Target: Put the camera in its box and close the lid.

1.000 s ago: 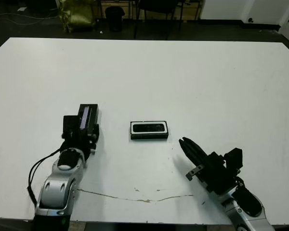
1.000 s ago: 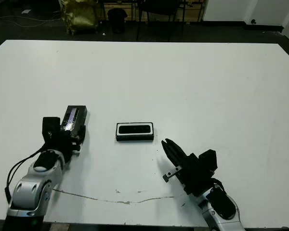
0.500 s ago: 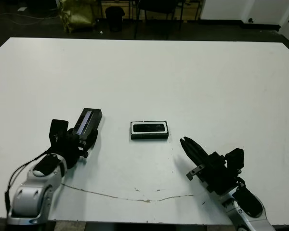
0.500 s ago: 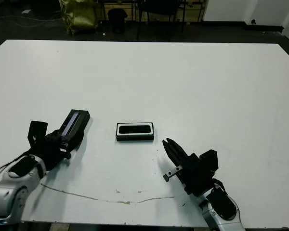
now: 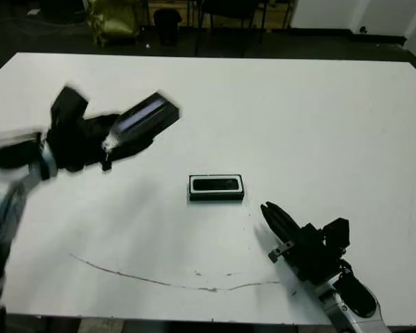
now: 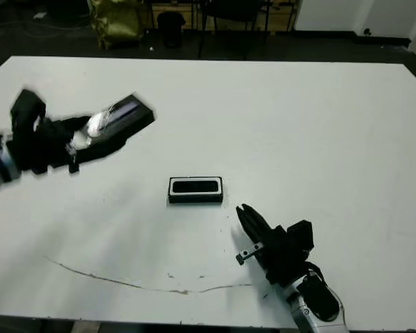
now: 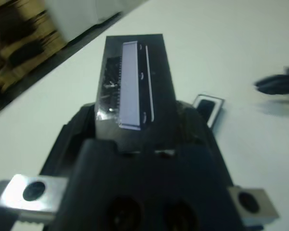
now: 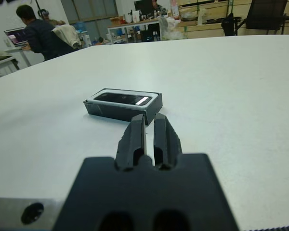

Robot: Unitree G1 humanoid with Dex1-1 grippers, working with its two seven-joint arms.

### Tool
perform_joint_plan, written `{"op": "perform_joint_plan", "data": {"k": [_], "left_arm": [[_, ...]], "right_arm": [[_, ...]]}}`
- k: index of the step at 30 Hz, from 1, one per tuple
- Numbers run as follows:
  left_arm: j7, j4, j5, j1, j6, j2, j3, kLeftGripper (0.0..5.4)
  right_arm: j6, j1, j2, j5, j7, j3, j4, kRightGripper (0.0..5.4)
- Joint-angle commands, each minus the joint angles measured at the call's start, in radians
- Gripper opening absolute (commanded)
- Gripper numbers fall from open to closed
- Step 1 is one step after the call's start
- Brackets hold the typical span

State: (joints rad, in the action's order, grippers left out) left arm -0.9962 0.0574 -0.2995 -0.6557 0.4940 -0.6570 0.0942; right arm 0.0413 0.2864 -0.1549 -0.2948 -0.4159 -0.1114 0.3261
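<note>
From the head cameras the left gripper (image 5: 107, 142) is a smear of motion, raised off the white table (image 5: 298, 118) with the lid (image 5: 144, 118) clamped in its fingers, the lid sticking out past the fingertips and tilted upward. The left wrist camera shows what that blur hides: the lid's black face with its long pale lavender strip running lengthwise away from the fingers, and, beyond and to one side of the lid's near end, the small box on the table. The right wrist camera gives the close look at the box (image 8: 123, 103): a black tray with a white lining, and the camera (image 8: 123, 98) lying flat inside it, a slim dark bar with a bright glint at one end. The box sits just ahead of the right gripper (image 8: 149, 137), apart from its fingertips, uncovered. That gripper's two black fingers are pressed together, side by side, holding nothing, and it rests low near the table's front edge. A person in dark clothes bends over a desk far behind the table, seen only in the right wrist view.
</note>
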Motion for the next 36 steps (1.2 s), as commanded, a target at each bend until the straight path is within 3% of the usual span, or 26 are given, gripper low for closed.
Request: {"op": "perform_joint_plan", "data": {"k": [1, 3, 9, 12, 17, 21, 26, 36], "left_arm": [[-0.083, -0.103, 0.061, -0.094, -0.076, 0.016, 0.099, 2.58], [-0.126, -0.163, 0.089, -0.144, -0.105, 0.039, 0.149, 2.58], [-0.339, -0.444, 0.153, -0.290, -0.256, 0.138, 0.274, 2.58], [-0.386, -0.547, 0.180, -0.336, -0.302, 0.187, 0.295, 2.58], [-0.414, -0.690, 0.219, -0.391, -0.349, 0.263, 0.305, 2.58], [-0.405, -0.755, 0.241, -0.395, -0.398, 0.306, 0.296, 2.58], [-0.392, -0.794, 0.281, -0.390, -0.437, 0.338, 0.300, 2.58], [-0.401, -0.831, 0.338, -0.371, -0.473, 0.363, 0.307, 2.58]], "right_arm": [[0.045, 0.013, -0.020, 0.018, 0.020, 0.002, 0.017, 0.00], [0.057, 0.010, -0.024, 0.011, 0.019, 0.005, 0.024, 0.00], [0.000, -0.017, -0.019, -0.007, -0.021, 0.017, -0.045, 0.00], [-0.021, -0.019, -0.012, -0.010, -0.032, 0.016, -0.064, 0.00], [0.016, -0.012, -0.016, -0.007, -0.016, 0.011, -0.039, 0.00], [0.007, -0.014, -0.015, -0.020, -0.033, 0.012, -0.052, 0.00], [0.047, -0.001, -0.017, -0.005, -0.002, 0.006, -0.012, 0.00], [0.027, -0.004, -0.014, -0.003, -0.006, 0.009, -0.027, 0.00]]}}
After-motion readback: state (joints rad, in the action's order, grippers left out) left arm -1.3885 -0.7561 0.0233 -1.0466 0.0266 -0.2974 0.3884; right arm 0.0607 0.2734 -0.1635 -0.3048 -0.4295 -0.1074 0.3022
